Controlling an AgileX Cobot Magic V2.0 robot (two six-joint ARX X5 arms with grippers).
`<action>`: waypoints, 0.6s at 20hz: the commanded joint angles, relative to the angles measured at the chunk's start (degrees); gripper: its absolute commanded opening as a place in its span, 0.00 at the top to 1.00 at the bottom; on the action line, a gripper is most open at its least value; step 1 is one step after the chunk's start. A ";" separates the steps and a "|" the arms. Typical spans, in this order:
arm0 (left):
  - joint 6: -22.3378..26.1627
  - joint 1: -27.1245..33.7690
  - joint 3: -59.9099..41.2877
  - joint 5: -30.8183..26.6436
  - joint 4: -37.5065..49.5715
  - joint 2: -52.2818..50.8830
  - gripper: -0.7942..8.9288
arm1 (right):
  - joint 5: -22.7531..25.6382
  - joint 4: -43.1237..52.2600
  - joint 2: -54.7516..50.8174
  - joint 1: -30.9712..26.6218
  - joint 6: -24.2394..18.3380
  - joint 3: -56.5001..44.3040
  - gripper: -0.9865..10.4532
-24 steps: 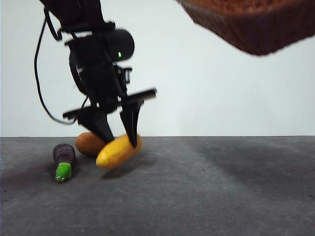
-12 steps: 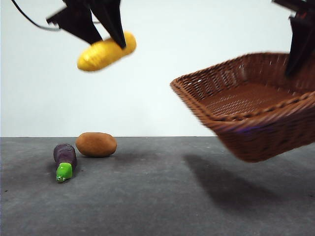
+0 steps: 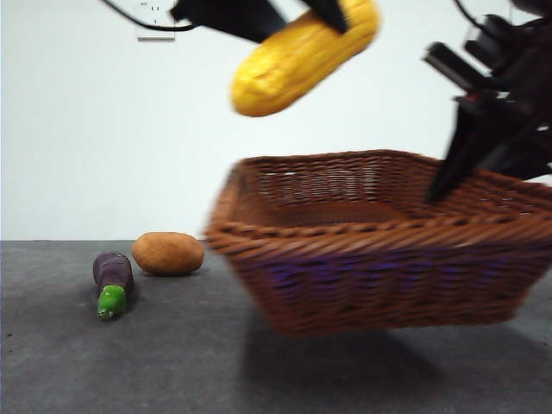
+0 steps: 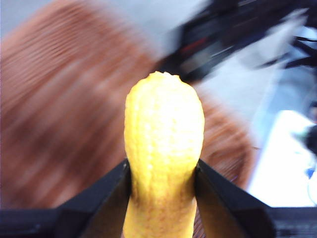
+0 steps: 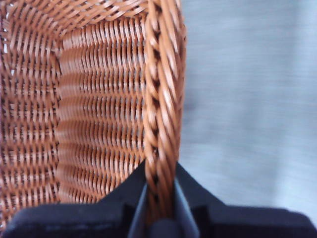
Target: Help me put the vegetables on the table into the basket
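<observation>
Your right gripper (image 5: 159, 208) is holding the wicker basket (image 3: 379, 250) off the bench (image 3: 129, 362), jaws clamped on its braided rim; no vegetable is showing inside it. Your left gripper (image 4: 161, 173) is gripping the yellow vegetable (image 3: 302, 56) above the basket. The potato (image 3: 168, 254) and eggplant (image 3: 112, 283) are lying on the bench.

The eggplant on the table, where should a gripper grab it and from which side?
Grip the eggplant across its purple body, coming down from above. It lies flat on the table, green cap toward the camera, apart from the potato, so both long sides look open.
</observation>
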 commanded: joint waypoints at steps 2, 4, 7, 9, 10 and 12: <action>-1.64 -1.33 -0.24 -3.48 -2.93 1.46 0.93 | 1.68 4.35 2.91 6.34 5.66 -0.28 0.92; -0.85 -1.25 -0.26 -6.43 -6.51 1.46 0.93 | 2.14 5.88 4.02 8.57 6.95 -0.28 0.92; 1.79 -1.09 -0.66 -6.45 -11.58 1.46 0.93 | 2.36 8.37 4.42 9.20 8.76 -0.26 0.92; 2.32 -1.09 -3.34 -6.43 -10.69 1.46 0.93 | 1.51 8.37 4.33 9.20 8.81 0.07 0.92; 3.80 -1.09 -5.53 -6.32 -9.70 1.46 0.93 | 1.20 8.35 4.33 9.25 8.81 0.07 0.92; 7.54 -1.09 -9.57 -6.21 -6.56 1.51 0.93 | 0.68 8.35 4.33 9.25 8.79 0.07 0.92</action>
